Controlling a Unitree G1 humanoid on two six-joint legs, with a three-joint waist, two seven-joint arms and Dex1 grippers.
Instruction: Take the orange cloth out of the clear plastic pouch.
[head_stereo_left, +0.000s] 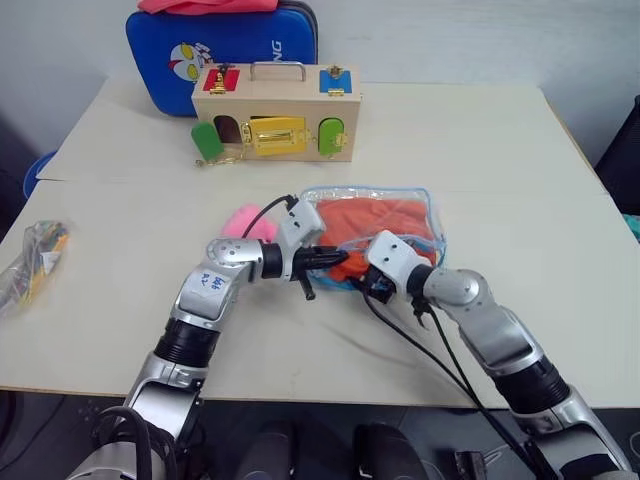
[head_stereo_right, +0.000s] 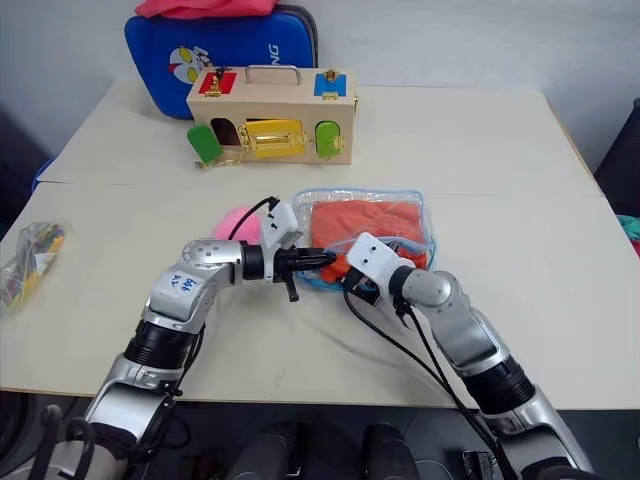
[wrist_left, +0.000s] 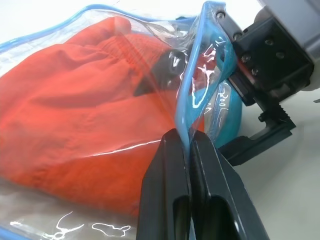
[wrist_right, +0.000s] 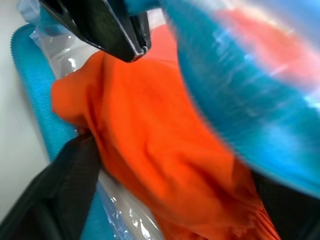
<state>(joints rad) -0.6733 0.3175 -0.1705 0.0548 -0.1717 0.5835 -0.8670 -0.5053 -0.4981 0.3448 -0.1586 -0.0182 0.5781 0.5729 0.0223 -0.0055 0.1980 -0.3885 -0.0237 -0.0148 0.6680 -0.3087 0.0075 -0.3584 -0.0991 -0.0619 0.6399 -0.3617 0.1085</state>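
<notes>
The clear plastic pouch (head_stereo_left: 428, 205) with light blue edging lies flat in the middle of the table. The orange cloth (head_stereo_left: 375, 220) fills it, with part of it bulging out at the mouth on the near left side. My left gripper (wrist_left: 189, 136) is shut on the blue edging (wrist_left: 200, 75) of the pouch mouth and holds it lifted. My right gripper (wrist_right: 170, 200) reaches into the mouth from the near right. Its fingers (wrist_right: 55, 190) stand apart with the orange cloth (wrist_right: 150, 125) between them. One black fingertip (wrist_left: 152, 80) shows through the plastic on top of the cloth.
A small pink fuzzy lump (head_stereo_left: 246, 220) lies just left of the pouch, behind my left wrist. A wooden latch box (head_stereo_left: 275, 115) and a blue case (head_stereo_left: 225, 45) topped by a pink-red cloth (head_stereo_left: 205, 5) stand at the back. A crinkly bag of coloured sticks (head_stereo_left: 30, 262) lies at the left edge.
</notes>
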